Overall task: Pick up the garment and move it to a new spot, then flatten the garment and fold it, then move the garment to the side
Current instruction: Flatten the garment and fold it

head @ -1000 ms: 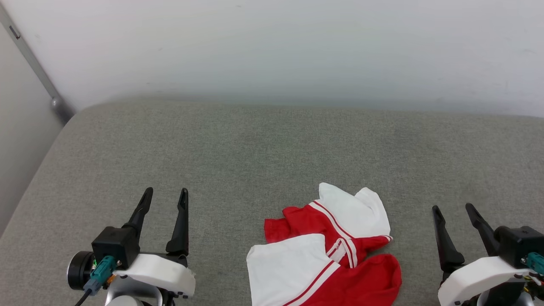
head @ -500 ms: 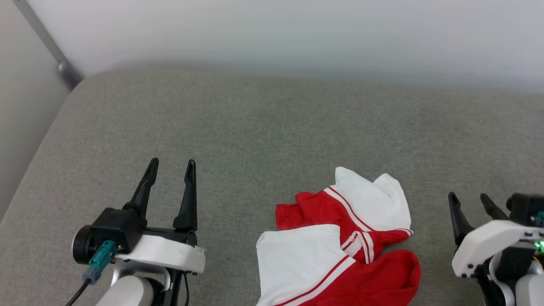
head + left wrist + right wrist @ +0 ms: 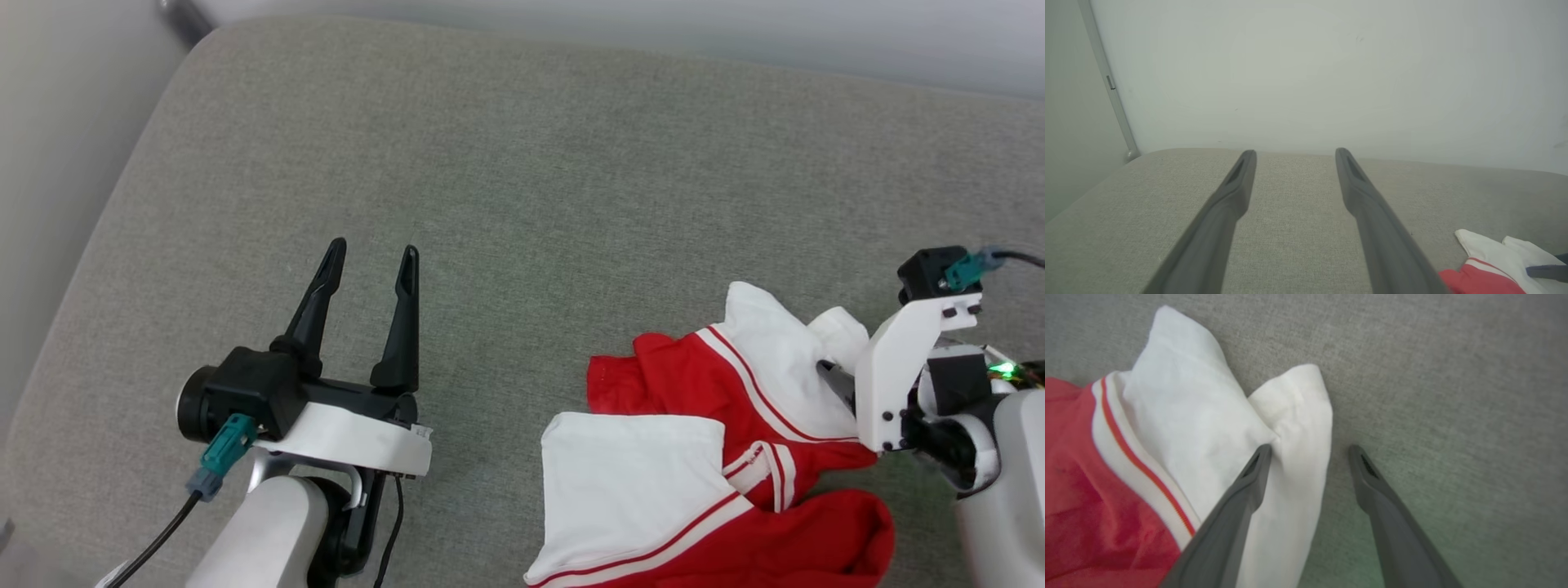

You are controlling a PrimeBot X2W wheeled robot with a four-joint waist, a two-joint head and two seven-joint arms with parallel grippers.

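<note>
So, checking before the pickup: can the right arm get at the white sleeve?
Probably yes: the right end effector, open, straddles the white sleeve edge with nothing in between.

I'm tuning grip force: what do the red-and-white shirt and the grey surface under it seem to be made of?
The garment: thin, soft cloth, likely jersey knit, matte; it lies in loose crumpled folds. The grey surface: woven upholstery fabric, matte, probably padded, going by its visible weave and rounded edge.
</note>
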